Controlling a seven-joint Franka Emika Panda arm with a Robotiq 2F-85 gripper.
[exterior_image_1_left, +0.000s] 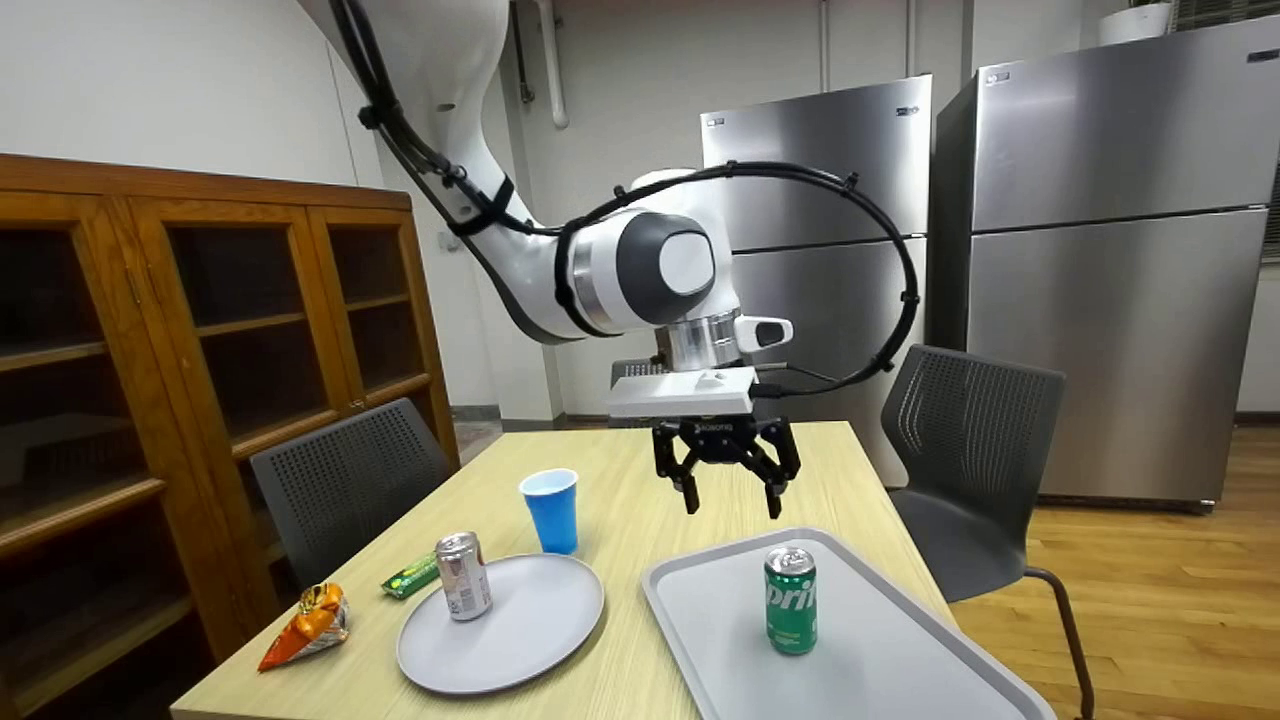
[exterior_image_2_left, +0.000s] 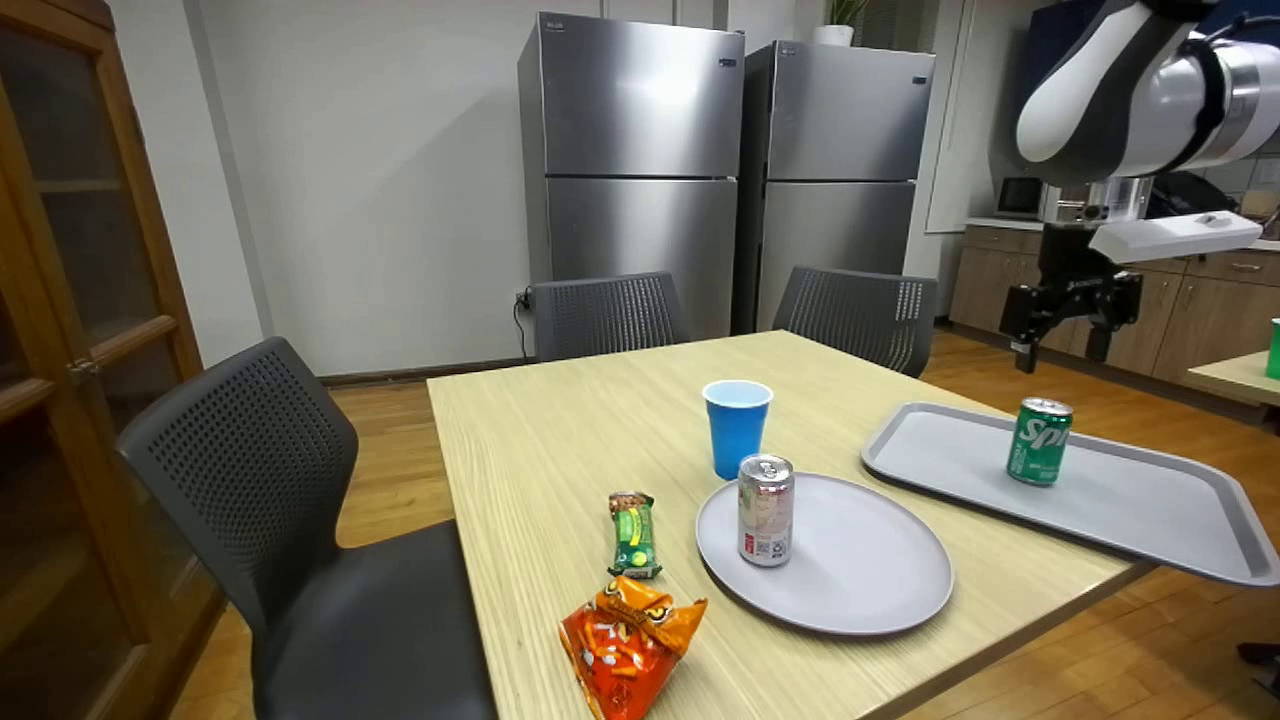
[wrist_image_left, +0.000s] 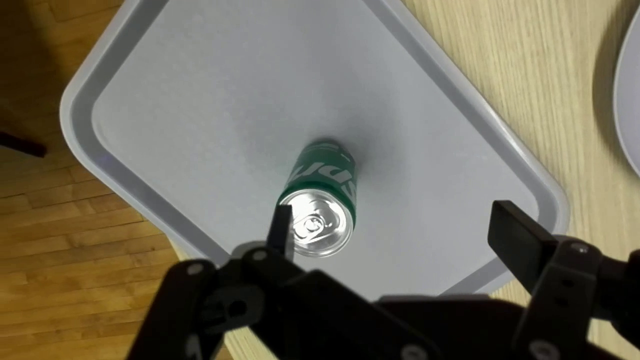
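Wrist view: wooden floor (wrist_image_left: 75, 215) at left, then the gray tray (wrist_image_left: 210, 125) with a green Sprite can (wrist_image_left: 322, 202) upright on it, below and apart from the gripper (wrist_image_left: 392, 227), which is spread wide and holds nothing. The can (full or empty, heavy or light, I cannot tell) should prove smooth, thin-walled, perhaps slippery; mid-body seems the best hold. Rightmost, the table (wrist_image_left: 515, 50) bears a plate (wrist_image_left: 630, 105).

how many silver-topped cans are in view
2: the green can stands upright on the gray tray, and the silvery can stands upright on the round plate.
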